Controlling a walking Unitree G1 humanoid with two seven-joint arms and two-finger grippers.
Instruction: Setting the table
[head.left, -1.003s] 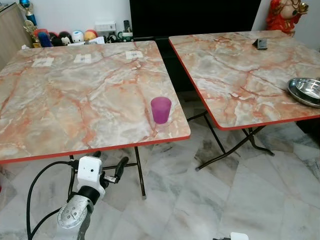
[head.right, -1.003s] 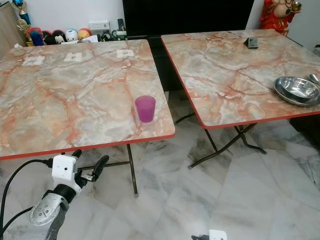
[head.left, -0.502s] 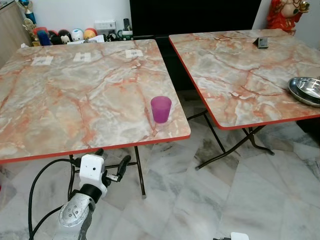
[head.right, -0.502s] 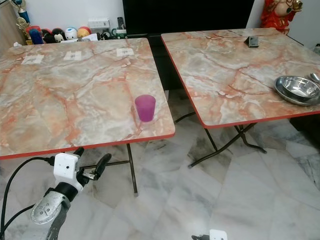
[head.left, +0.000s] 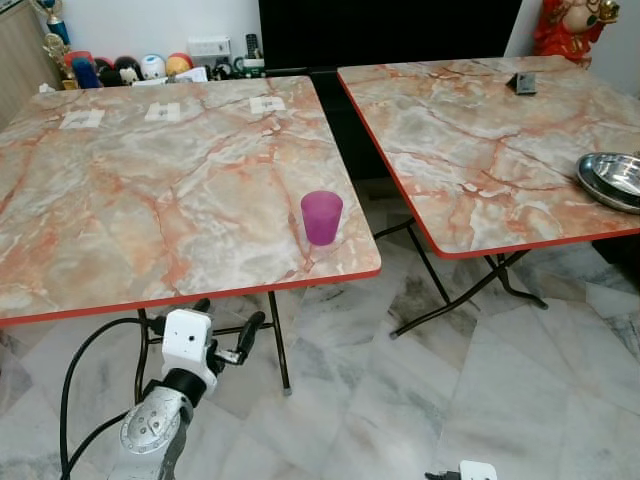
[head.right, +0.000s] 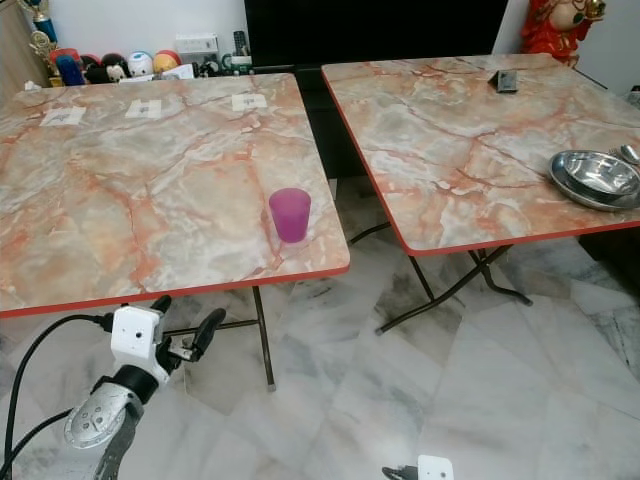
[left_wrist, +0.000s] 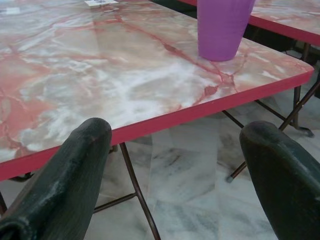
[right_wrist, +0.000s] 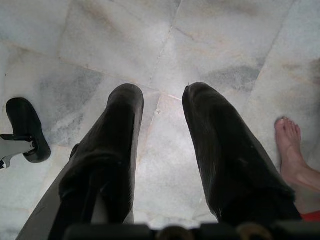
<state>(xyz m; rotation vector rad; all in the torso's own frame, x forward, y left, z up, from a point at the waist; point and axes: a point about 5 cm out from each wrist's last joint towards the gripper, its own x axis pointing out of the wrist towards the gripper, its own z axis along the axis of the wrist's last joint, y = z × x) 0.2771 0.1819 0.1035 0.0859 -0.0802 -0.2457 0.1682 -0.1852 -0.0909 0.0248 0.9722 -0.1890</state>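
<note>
Lowest in the frame, the left end effector hovers just in front of the red front edge of the near worktop, its two black fingers spread wide with nothing between them. The right end effector hangs idle over the marble floor, fingers a modest gap apart and empty; a person's bare foot rests on the tiles near it.

Further up, the purple cup stands upright near the front right corner of that worktop, close to both edges. It looks like thin, light plastic with a smooth tapered wall, so it would likely tip or skid under a sideways nudge; a level grip across the middle of its wall seems safest. The surface around it is bare, leaving open room to approach from the front, and the end effector is already above the edge's height.

Beyond a floor gap at right, a second worktop carries a steel bowl at its right edge and a small dark object far back.
</note>
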